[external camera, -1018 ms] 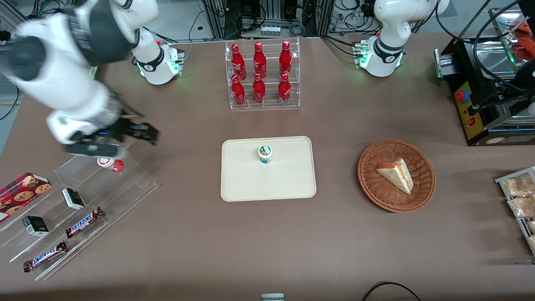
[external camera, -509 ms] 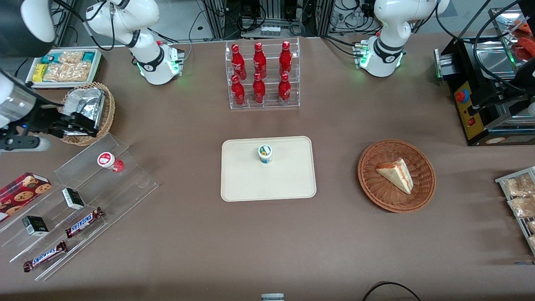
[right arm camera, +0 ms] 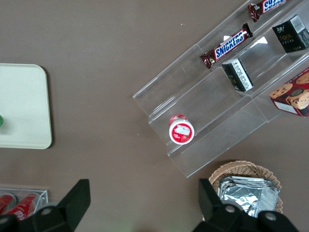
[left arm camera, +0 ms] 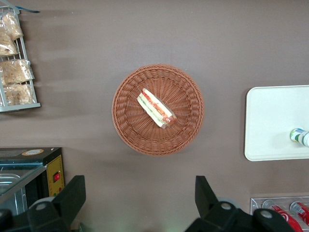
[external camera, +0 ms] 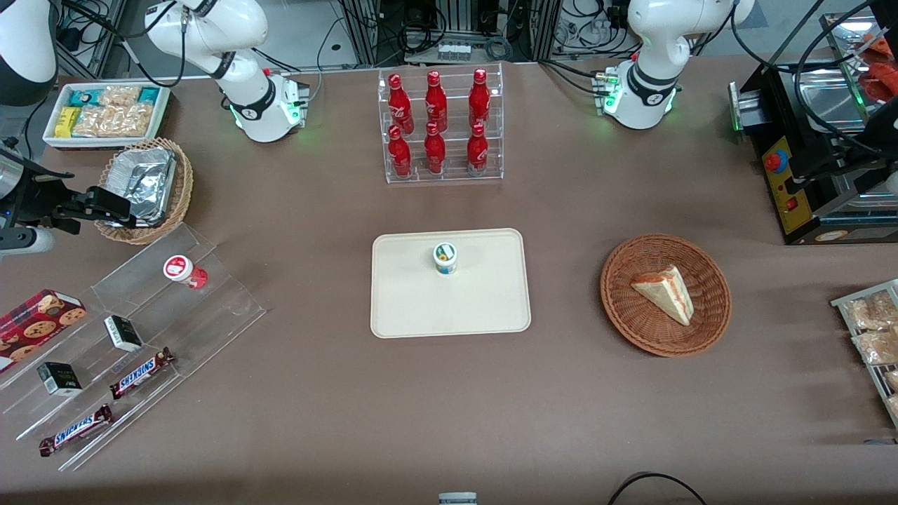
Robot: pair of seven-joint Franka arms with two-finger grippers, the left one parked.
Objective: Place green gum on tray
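Green gum (external camera: 445,257) upright on tray (external camera: 421,308), gripper (external camera: 105,207) (open) well apart

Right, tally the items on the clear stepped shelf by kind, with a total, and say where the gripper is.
Snickers bars: 2
Black boxes: 2
Cookie box: 1
Red-lidded bottle: 1
Total: 6
Gripper: open, empty, above the table beside the foil-tray basket, away from the shelf.

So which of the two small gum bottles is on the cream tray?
The green-lidded white gum bottle, standing upright on the cream-beige rectangular tray. The red-lidded one sits on the clear acrylic shelf, below the open gripper.
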